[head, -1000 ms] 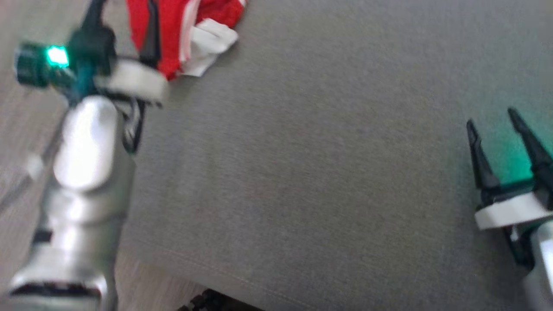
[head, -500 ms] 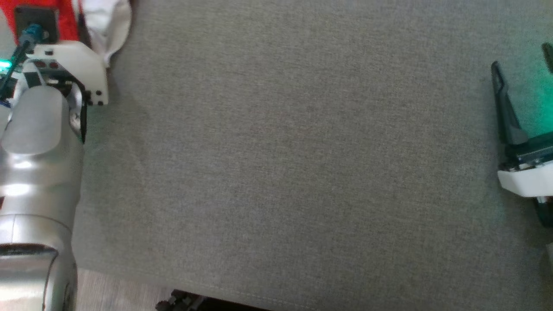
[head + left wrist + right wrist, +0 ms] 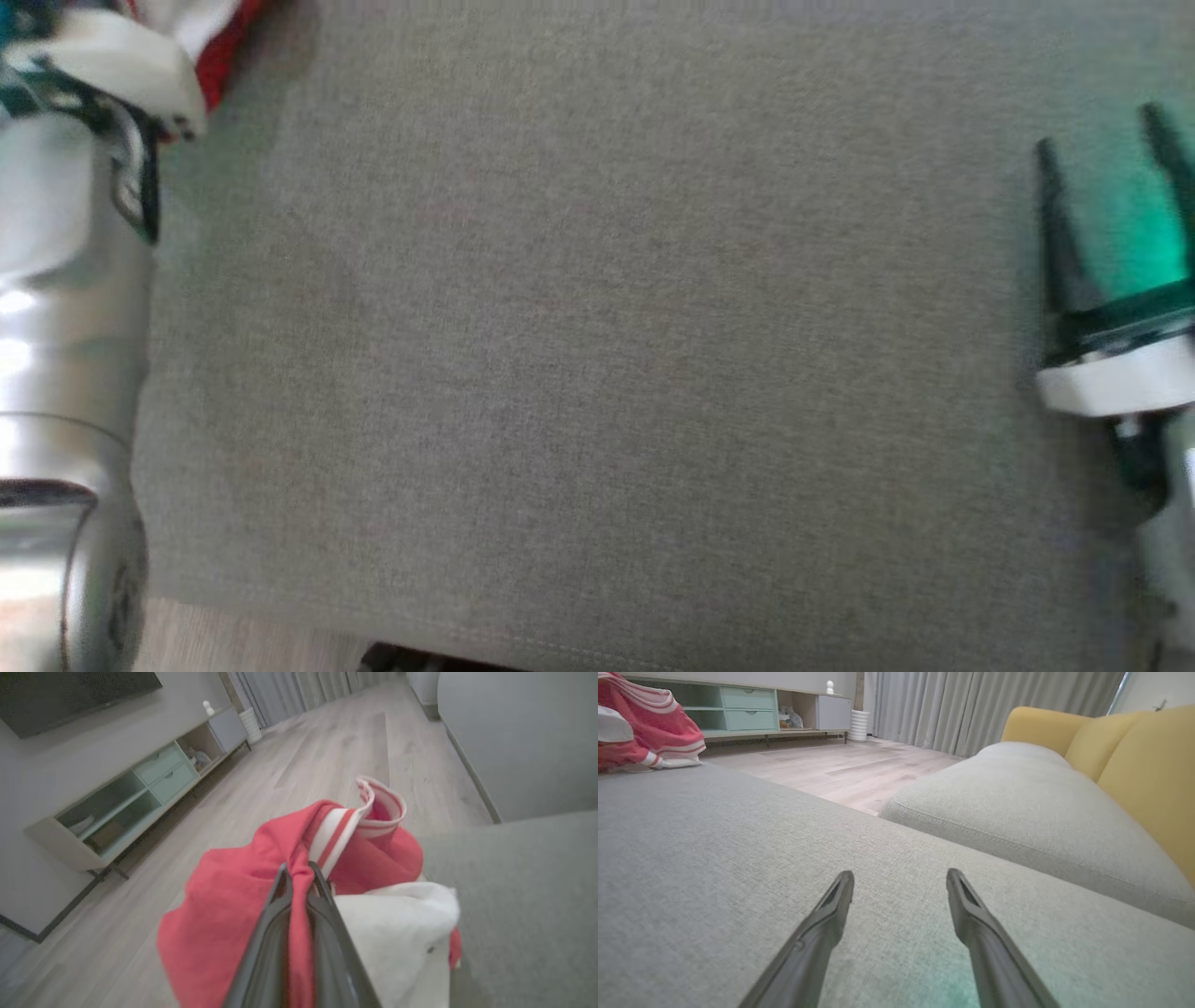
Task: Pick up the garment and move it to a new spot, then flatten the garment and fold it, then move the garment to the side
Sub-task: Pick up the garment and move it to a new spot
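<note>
Fabric from the garment (image 3: pixel 219 914) was pinched tight between the closed fingers of the left gripper (image 3: pixel 299 871), a red fold running right up the narrow slot between them. So that one was definitely gripping the garment, which was all bunched up: mostly red, with a white patch on one side and a red-and-white striped cuff sticking up at the top. It sat at the edge of the grey cushion (image 3: pixel 597 373), up in the top left corner of the head view, just past the silver left arm (image 3: pixel 65 280). Beyond it in the left wrist view were the wood floor (image 3: pixel 327 751) and then a low TV stand (image 3: pixel 131 798) with mint drawers against the wall. Over on the other side, the right gripper (image 3: pixel 900 879) was wide open with nothing in it, hanging low over bare cushion, well apart from the garment, with a green glow on the fabric near it. Further out from there was a second grey cushion (image 3: pixel 1017 793), then a yellow backrest (image 3: pixel 1134 751), and grey curtains (image 3: pixel 971 709) at the very back.
</note>
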You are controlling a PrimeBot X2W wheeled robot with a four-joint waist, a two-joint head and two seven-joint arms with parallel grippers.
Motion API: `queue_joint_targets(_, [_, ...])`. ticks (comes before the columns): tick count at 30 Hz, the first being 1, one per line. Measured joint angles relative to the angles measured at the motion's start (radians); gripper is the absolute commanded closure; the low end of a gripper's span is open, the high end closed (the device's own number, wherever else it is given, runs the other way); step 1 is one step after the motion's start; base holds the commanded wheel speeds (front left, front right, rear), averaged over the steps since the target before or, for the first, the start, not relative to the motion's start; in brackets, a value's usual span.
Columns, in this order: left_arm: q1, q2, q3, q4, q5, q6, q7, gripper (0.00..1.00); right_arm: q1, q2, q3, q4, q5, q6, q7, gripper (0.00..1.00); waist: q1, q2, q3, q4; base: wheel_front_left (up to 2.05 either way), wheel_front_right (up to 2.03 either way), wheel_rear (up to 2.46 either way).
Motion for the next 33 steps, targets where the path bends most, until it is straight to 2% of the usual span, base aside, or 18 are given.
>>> queue_joint_targets(8, [-0.045,0.033,-0.045,-0.114,0.009,-0.061,-0.017,1.0,0.025,0.131,0.036,0.057,0.013,0.0,0.003,0.0,-0.0002,0.0,-0.138,-0.071,0.0,0.0,0.0])
queue_joint_targets(15, [-0.051,0.024,-0.096,-0.269,0.006,-0.125,0.042,1.0,0.092,0.222,0.063,0.076,0.017,0.0,0.003,0.0,-0.0002,0.0,-0.246,-0.198,0.0,0.0,0.0])
queue_joint_targets(20, [-0.016,-0.009,-0.137,-0.403,-0.02,-0.148,0.119,1.0,0.131,0.254,0.084,0.081,0.017,0.0,0.003,0.0,-0.0004,0.0001,-0.315,-0.306,0.0,0.0,0.0])
queue_joint_targets(25, [0.083,-0.047,-0.187,-0.516,-0.061,-0.158,0.193,1.0,0.143,0.279,0.089,0.079,0.026,0.0,0.003,0.0,-0.0004,0.0001,-0.362,-0.415,0.0,0.0,0.0])
queue_joint_targets(26, [0.083,-0.047,-0.187,-0.516,-0.061,-0.158,0.193,1.0,0.143,0.279,0.089,0.079,0.026,0.0,0.003,0.0,-0.0004,0.0001,-0.362,-0.415,0.0,0.0,0.0])
queue_joint_targets(30, [0.192,-0.089,-0.255,-0.625,-0.081,-0.165,0.234,1.0,0.143,0.293,0.099,0.066,0.028,0.0,0.003,0.0,-0.0005,0.0001,-0.369,-0.51,0.0,0.0,0.0])
queue_joint_targets(33, [0.253,-0.116,-0.306,-0.641,-0.083,-0.165,0.233,1.0,0.142,0.295,0.099,0.061,0.035,0.0,0.003,0.0,-0.0004,0.0001,-0.34,-0.542,0.0,0.0,0.0])
